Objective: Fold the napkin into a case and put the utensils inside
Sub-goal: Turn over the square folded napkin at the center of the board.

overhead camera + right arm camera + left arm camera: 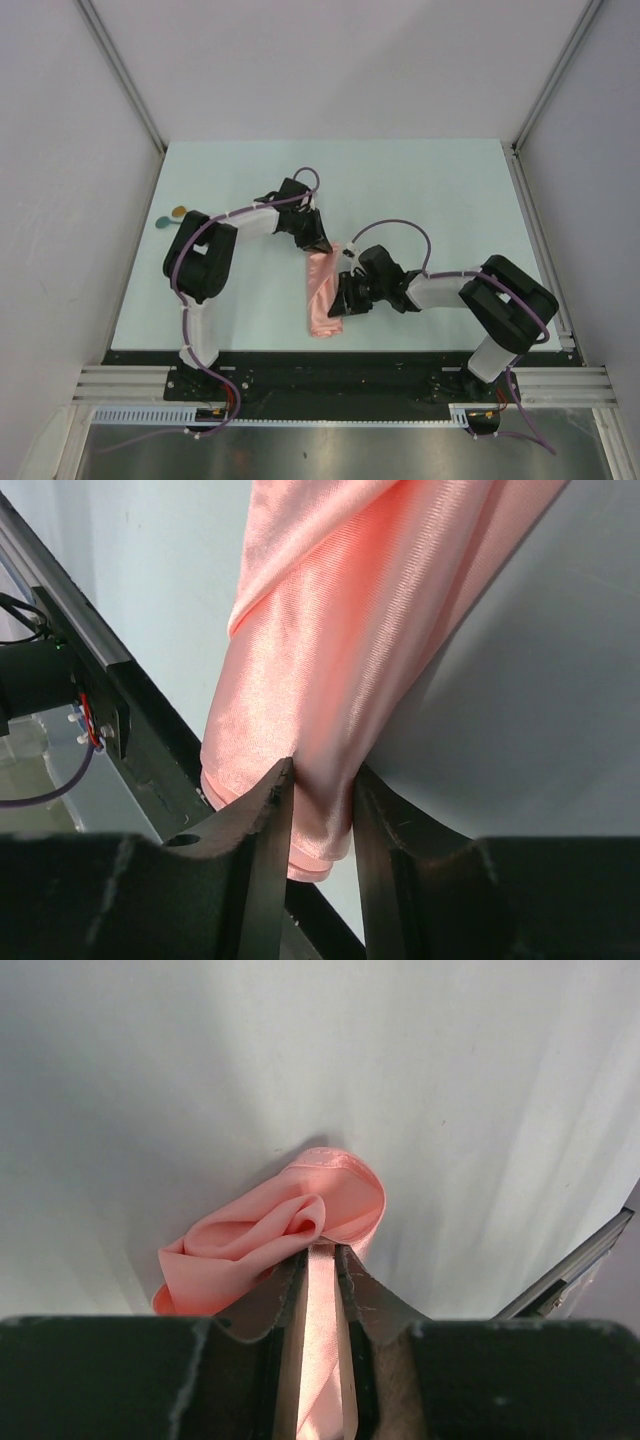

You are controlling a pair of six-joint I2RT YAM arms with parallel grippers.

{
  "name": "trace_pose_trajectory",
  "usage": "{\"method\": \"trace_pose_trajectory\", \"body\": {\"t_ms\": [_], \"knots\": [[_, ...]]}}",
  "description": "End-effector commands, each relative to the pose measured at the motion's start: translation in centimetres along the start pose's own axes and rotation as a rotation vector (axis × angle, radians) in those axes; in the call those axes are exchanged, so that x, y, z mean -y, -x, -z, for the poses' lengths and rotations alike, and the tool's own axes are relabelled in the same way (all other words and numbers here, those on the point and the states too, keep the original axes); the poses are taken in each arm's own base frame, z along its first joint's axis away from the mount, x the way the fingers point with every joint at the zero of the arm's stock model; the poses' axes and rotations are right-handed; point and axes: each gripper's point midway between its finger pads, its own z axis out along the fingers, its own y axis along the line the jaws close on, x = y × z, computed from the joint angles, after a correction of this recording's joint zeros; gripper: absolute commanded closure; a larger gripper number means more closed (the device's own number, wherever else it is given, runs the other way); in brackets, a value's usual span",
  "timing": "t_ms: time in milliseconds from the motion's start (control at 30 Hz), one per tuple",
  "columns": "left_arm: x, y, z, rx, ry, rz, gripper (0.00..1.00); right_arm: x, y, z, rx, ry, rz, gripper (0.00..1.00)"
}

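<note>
The sheeny salmon-pink cloth napkin (324, 292), bunched into a narrow layered strip, is lying mid-way across the pale matte table (430, 190), the left gripper (320, 1252) clamping its crumpled far end and the right gripper (320, 780) part open around its near end, while two small round-bowled spoons (172, 217) are sitting far left, half-hidden behind the left arm (200, 260).

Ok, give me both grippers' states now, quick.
Left gripper: closed, pinching a fold of the napkin.
Right gripper: part open around the napkin's bunched end, with cloth filling the gap between its fingers.
</note>
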Motion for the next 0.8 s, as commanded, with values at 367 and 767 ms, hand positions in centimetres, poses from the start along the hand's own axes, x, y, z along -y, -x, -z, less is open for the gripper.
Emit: {"method": "trace_pose_trajectory", "body": {"t_ms": [367,767], "knots": [[4.5,2.3,5.5,0.125,-0.061,-0.087,0.57,-0.4,1.9,3.5,0.096,-0.058,0.063,0.46],[5.5,2.2,9.2,0.159,-0.078,-0.133,0.64,-4.0,1.7,4.2,0.064,-0.011,0.173,0.47]]}}
